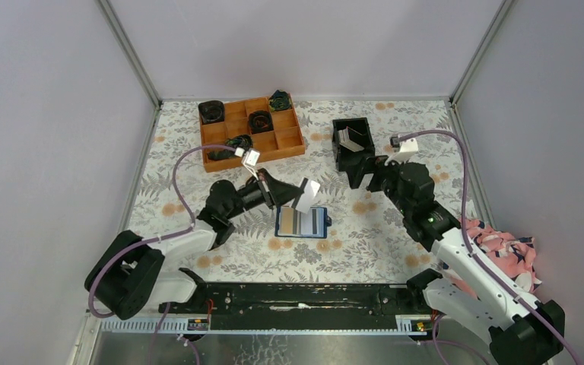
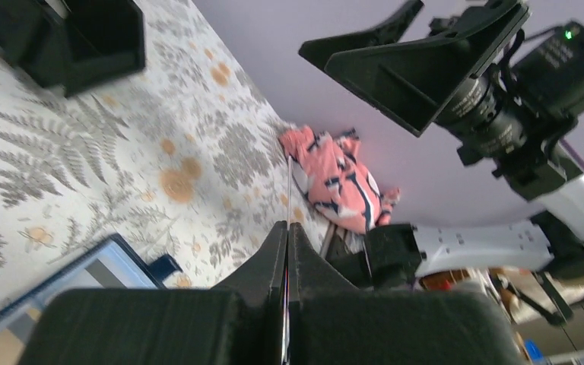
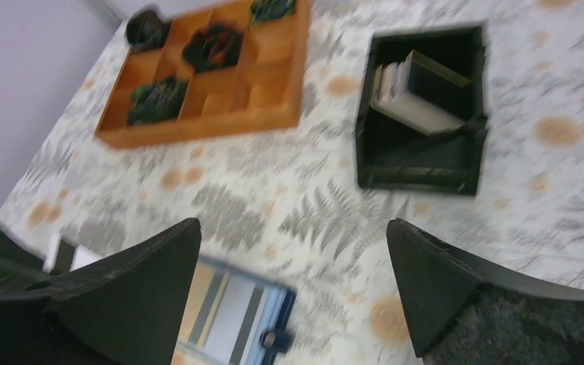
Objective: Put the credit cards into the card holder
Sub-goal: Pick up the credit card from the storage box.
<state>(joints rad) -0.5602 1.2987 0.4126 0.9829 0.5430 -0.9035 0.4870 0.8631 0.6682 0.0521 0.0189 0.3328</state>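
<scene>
Left gripper point(image 1: 295, 195), clenched on a pale credit card point(image 1: 307, 195) that is held tilted at its tips. The open card holder point(image 1: 302, 223) lies flat well beneath. Right gripper point(image 3: 293, 232), jaws released and empty, has the black bin point(image 3: 420, 163) just ahead.

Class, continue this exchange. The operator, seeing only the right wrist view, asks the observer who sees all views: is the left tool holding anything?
Observer: Yes, the left tool is shut on a pale card.
Operator: Where is that card?
Observer: Tilted, in the air well above the open card holder, not in a slot.
Operator: What else am I missing?
Observer: A pink patterned cloth lies at the right edge of the table.
</scene>
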